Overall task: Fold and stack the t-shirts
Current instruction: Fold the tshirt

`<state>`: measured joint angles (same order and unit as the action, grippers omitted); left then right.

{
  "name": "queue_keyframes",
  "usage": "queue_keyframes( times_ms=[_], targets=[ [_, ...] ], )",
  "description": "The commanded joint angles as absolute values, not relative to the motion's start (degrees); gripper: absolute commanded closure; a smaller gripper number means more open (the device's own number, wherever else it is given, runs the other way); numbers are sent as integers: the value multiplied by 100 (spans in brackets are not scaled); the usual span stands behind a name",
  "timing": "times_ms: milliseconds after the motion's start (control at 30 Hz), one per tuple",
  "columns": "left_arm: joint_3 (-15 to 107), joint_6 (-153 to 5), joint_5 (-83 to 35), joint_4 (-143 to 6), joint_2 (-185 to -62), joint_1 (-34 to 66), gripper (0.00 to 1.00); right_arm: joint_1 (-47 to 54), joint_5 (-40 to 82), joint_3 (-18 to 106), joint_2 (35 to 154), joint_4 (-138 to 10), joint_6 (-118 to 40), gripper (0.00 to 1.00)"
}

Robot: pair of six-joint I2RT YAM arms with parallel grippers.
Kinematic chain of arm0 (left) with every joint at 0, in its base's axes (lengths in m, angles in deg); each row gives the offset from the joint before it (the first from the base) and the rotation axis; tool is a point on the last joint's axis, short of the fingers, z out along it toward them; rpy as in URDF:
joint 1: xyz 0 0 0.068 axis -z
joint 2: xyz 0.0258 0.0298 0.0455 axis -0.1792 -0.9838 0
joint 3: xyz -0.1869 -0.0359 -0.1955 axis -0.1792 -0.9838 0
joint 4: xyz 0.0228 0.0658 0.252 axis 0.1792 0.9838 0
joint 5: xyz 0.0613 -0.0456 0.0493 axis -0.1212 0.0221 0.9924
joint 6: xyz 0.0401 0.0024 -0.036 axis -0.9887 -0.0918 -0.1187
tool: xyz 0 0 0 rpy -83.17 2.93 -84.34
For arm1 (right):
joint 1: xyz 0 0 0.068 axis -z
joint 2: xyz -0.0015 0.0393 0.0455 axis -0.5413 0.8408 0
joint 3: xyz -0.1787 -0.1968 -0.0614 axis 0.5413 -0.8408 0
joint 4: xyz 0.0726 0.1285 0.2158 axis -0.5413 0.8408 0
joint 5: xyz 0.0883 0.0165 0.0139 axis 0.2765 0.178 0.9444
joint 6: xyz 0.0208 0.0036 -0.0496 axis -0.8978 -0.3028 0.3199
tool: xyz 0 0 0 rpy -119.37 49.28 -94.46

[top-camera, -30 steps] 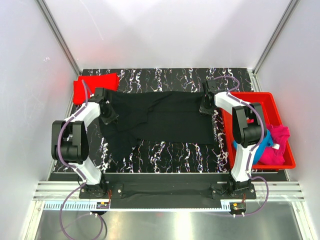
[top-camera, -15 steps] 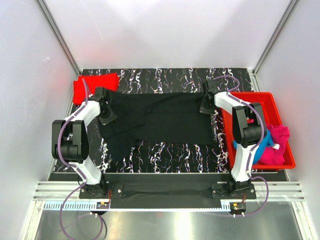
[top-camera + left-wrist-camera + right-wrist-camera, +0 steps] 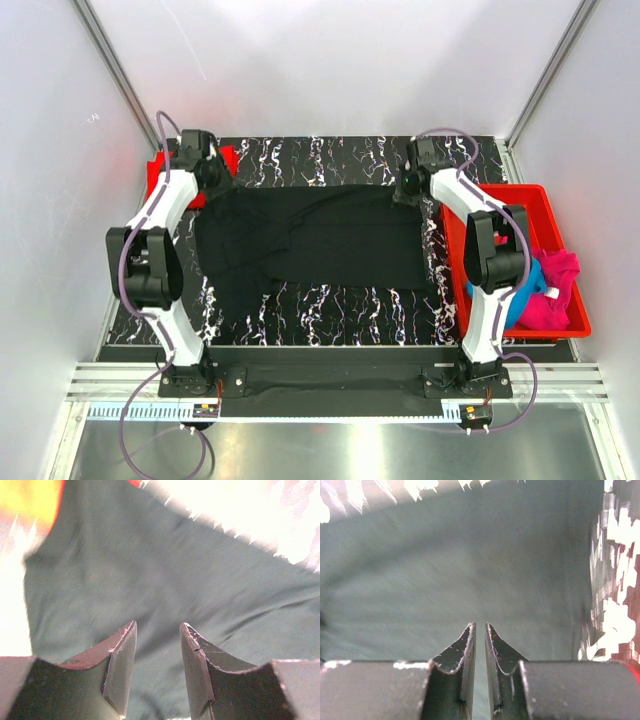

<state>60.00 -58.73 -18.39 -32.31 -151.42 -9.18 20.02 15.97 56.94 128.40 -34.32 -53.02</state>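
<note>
The left tool (image 3: 158, 626) stands spread, nothing between its jaws, over the far left corner of the black t-shirt (image 3: 330, 235). The right tool (image 3: 480, 626) is all but pressed together, with a thin slit and no cloth in it that I can see, over the far right corner of the same shirt. The shirt lies opened across the middle of the surface (image 3: 330, 315), and neither tool grips it.

The step, as I judge it, is flattening before the first fold. To do it well, both tools should come down on matching corners, pinch the cloth at its edge and carry it over together, so the fold line runs straight. The left side wants smoothing first. It is bunched, with a flap trailing towards the near edge, while the right half lies flat with a straight edge.

The cloth looks thin, matt and limp, likely to crease and drag rather than slide. The surface is dark with white marble veining. A red t-shirt (image 3: 158, 180) lies folded at the far left, partly under the left arm. The rigid red bin (image 3: 525, 188) on the right holds the bright blue t-shirt (image 3: 530, 290) and the magenta t-shirt (image 3: 560, 290), both crumpled.
</note>
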Motion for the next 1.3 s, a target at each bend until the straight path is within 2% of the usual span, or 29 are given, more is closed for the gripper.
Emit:
queue_keyframes(
  times_ms=[0, 467, 600, 867, 1033, 1167, 1267],
  targets=[
    [6455, -6133, -2552, -3703, -15796, -936, 55, 2012, 1496, 6435, 13313, -3219, -5239, 81],
    [8125, -6273, -2677, -3695, -17765, -980, 55, 2038, -137, 6278, 13719, -2778, -4976, 86],
    [8371, -6405, -2265, -3599, -18003, -997, 53, 2047, -508, 6067, 13649, -2681, -4932, 86],
    [9213, -6432, -2193, -3326, -18513, -1024, 53, 2047, -903, 5803, 13604, -2742, -4765, 86],
    [9540, -6493, -2315, -3203, -18567, -1145, 53, 2055, -641, 5733, 13552, -2944, -4607, 84],
    [9251, -6826, -2948, -3510, -17840, -1155, 47, 2047, 43, 5970, 13455, -2989, -4466, 79],
    [9171, -7256, -2924, -3432, -17286, -1155, 44, 2047, 317, 6242, 13438, -2884, -4466, 78]
  ],
)
